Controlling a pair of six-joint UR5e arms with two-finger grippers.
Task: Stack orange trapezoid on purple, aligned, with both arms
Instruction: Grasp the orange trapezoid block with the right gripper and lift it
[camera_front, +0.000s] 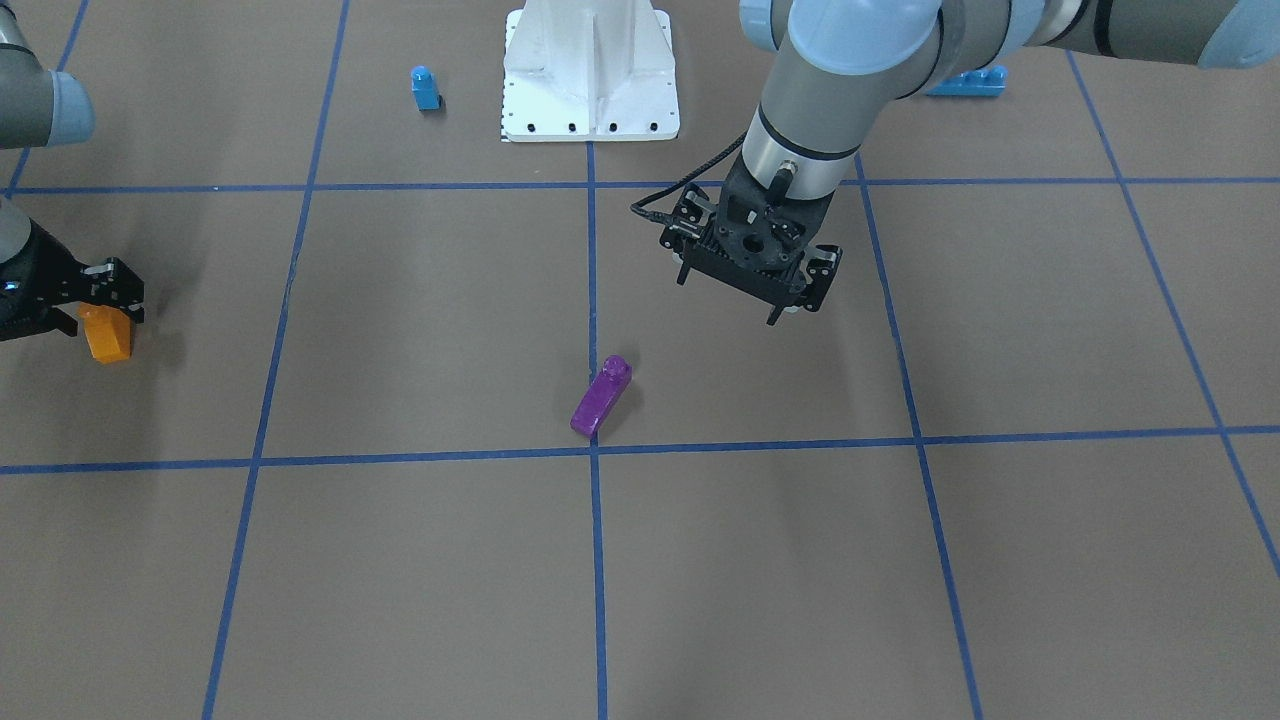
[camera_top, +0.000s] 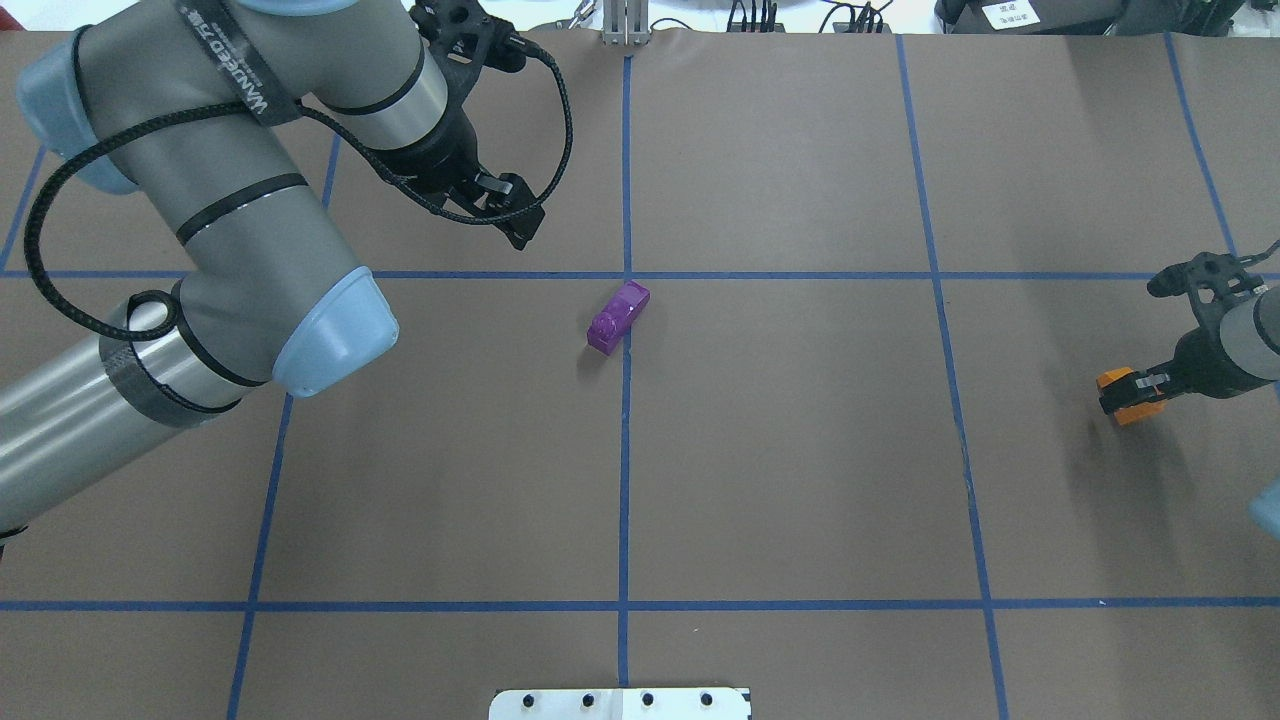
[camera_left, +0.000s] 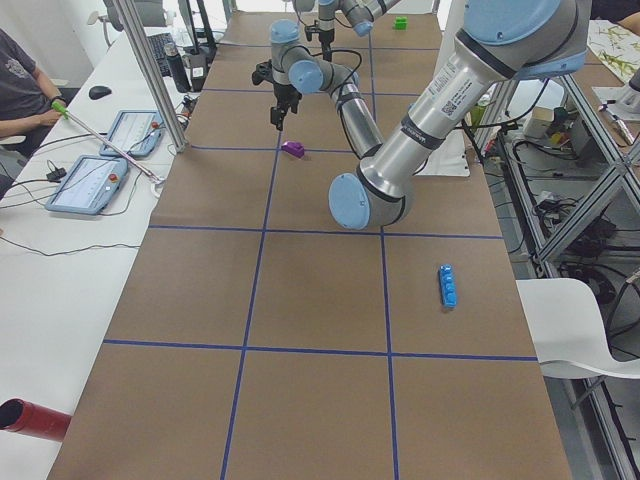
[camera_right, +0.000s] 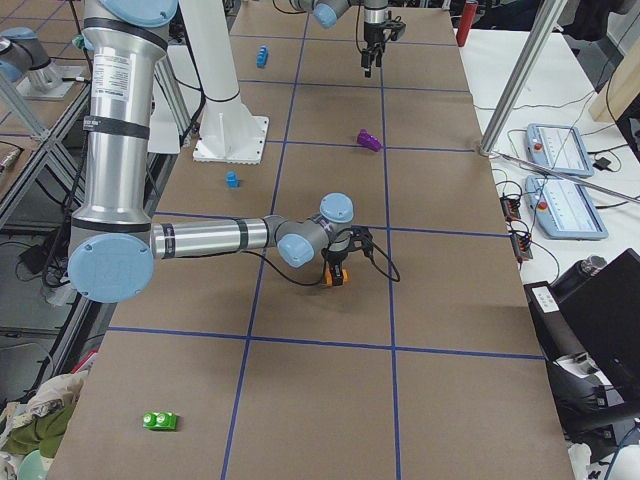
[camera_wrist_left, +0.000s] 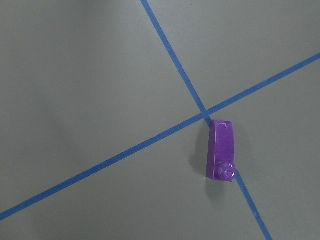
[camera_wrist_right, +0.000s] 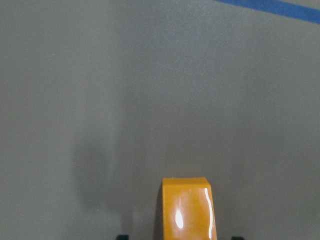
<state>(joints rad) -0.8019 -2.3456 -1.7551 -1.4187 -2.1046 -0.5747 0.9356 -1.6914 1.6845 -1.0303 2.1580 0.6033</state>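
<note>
The purple block (camera_front: 600, 398) sits stud-up on the centre tape line of the table (camera_front: 400, 560), and the left gripper (camera_front: 729, 300) hangs near it, fingers spread wide and empty. Well apart, the right gripper (camera_front: 100, 320) (at the robot's right end of the table) has a finger either side of the orange block (camera_front: 108, 342); they do not pinch it yet.

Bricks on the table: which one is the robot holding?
None yet: the orange trapezoid is between the right gripper's fingers, not pinched; the purple, small blue brick and long blue brick lie free.
</note>
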